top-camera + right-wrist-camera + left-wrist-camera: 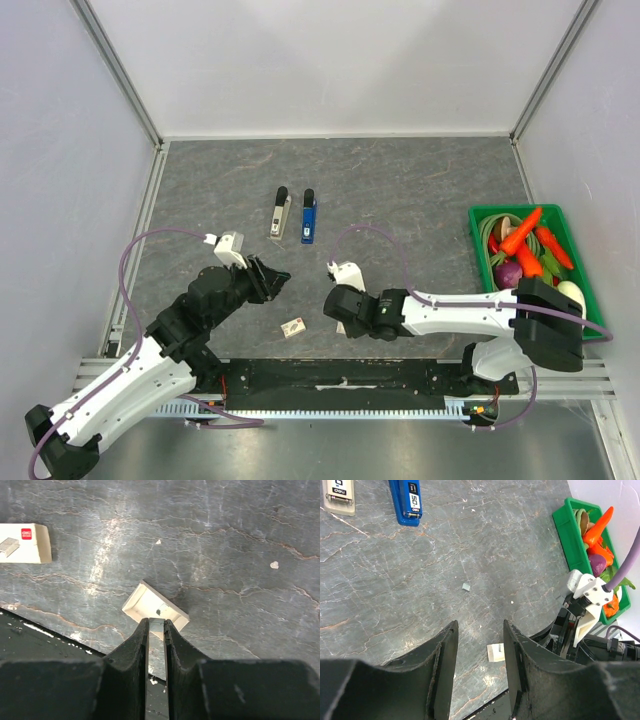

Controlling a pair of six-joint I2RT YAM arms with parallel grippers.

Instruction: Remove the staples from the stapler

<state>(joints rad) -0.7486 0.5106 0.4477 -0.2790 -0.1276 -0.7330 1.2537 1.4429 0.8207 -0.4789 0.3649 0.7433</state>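
Note:
Two whole staplers lie side by side toward the back of the table: a grey-beige one and, beside it on the right, a blue one. Both also show at the top left of the left wrist view, the grey-beige stapler and the blue stapler. My right gripper is shut on a short silver strip of staples just above a small open white tray. In the top view the right gripper sits near the front edge. My left gripper is open and empty above bare table, as the left wrist view shows.
A small white staple box with a red label lies between the grippers, also in the right wrist view. A tiny grey scrap lies on the table. A green basket of toy vegetables stands at the right.

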